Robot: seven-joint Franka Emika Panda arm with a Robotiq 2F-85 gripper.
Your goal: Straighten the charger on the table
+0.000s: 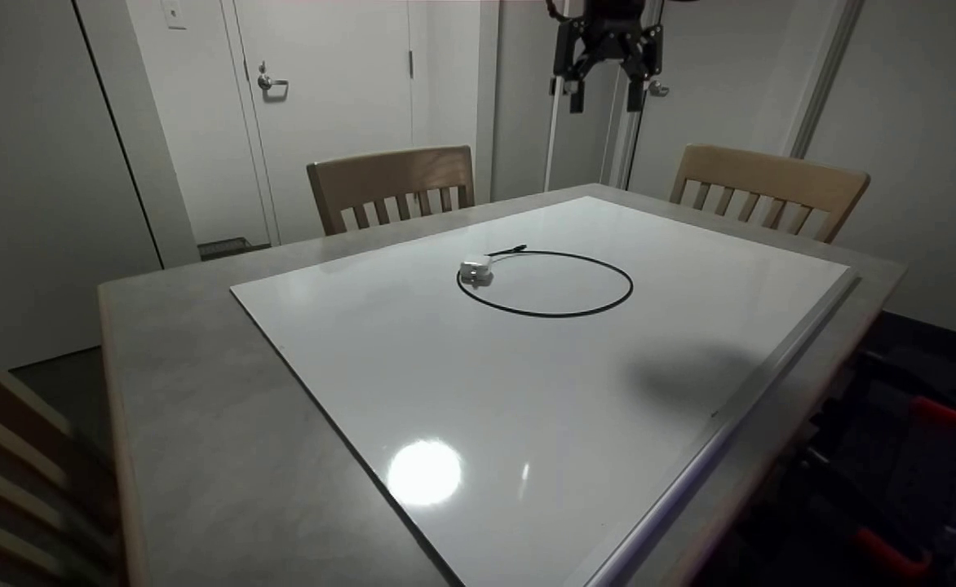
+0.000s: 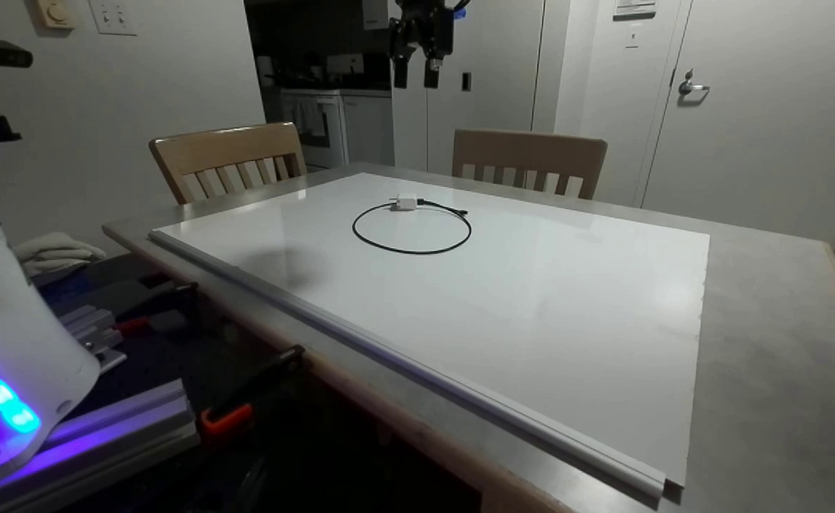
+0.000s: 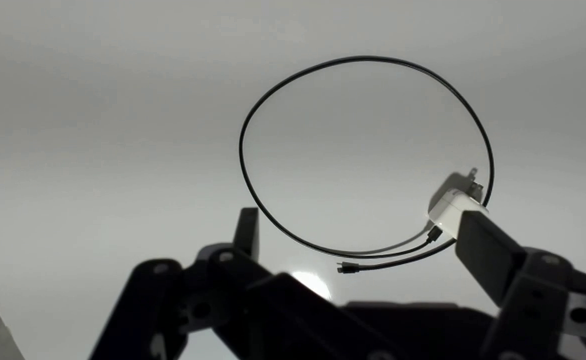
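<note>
Your charger [image 3: 365, 58] lies on the shiny white board [image 1: 413, 359] on top of the counter [image 1: 184, 408], its thin black cord [image 1: 559, 315] curled in one big ring. The white block [image 3: 450, 212] sits at the edge of the ring, with one plug end [image 3: 434, 233] of the cord stuck in it. The loose plug end [image 3: 349, 267] lies just outside the ring, beside the cord. Your gripper [image 1: 606, 99] hangs high over the counter, well apart from the charger, with its two fingers [image 3: 488, 250] spread wide. A pale rail [image 2: 417, 365] runs along one side of the board, well away from the cord. Wooden chairs [image 1: 392, 175] stand by the counter, and the white robot base [image 2: 26, 320] is next to it. The cord bends like a hoop, a bit wider than it is tall in your wrist view. There, the loose plug end points left, and the block's metal prongs [image 3: 473, 174] point up and right. Also there, a finger covers part of the block, and the cord slips out of sight beside it, but you can see the cord is plugged into the block. In both exterior views, what is above your gripper is cut off at the top, and the dark patch [image 2: 318, 442] beside the counter is hard to make out
</note>
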